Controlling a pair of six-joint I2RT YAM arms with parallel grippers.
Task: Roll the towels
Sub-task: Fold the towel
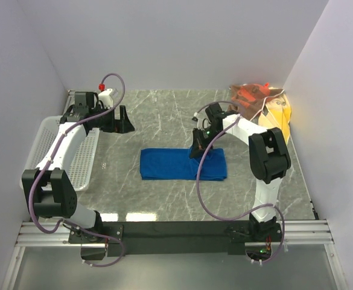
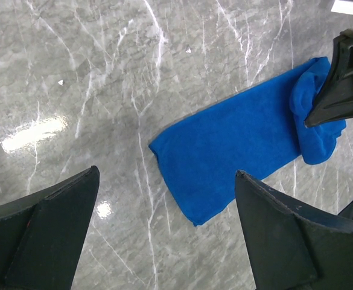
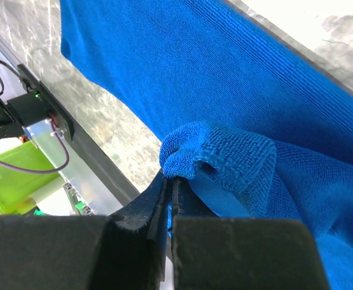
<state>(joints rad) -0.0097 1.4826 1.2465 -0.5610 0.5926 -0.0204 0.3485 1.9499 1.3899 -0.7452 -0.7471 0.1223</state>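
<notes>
The blue towel [image 1: 182, 164] lies spread flat across the middle of the table, its right end folded over into a small curl [image 3: 224, 157]. My right gripper [image 1: 197, 150] stands over that end, shut on the curled blue edge [image 3: 171, 178]; a sliver of blue cloth shows between its fingers. In the left wrist view the towel [image 2: 236, 145] stretches away to the right, with the right gripper's fingers [image 2: 345, 84] on its bunched end. My left gripper [image 1: 120, 121] hangs wide open [image 2: 167, 173] above bare table left of the towel, holding nothing. A yellow towel [image 1: 280, 115] and a brown-and-orange patterned towel [image 1: 251, 93] are heaped at the back right.
A white mesh basket [image 1: 55, 151] sits along the left wall under the left arm. The grey marble table [image 1: 164, 115] is walled on three sides. A black rail [image 1: 176, 229] carrying the arm bases runs along the near edge.
</notes>
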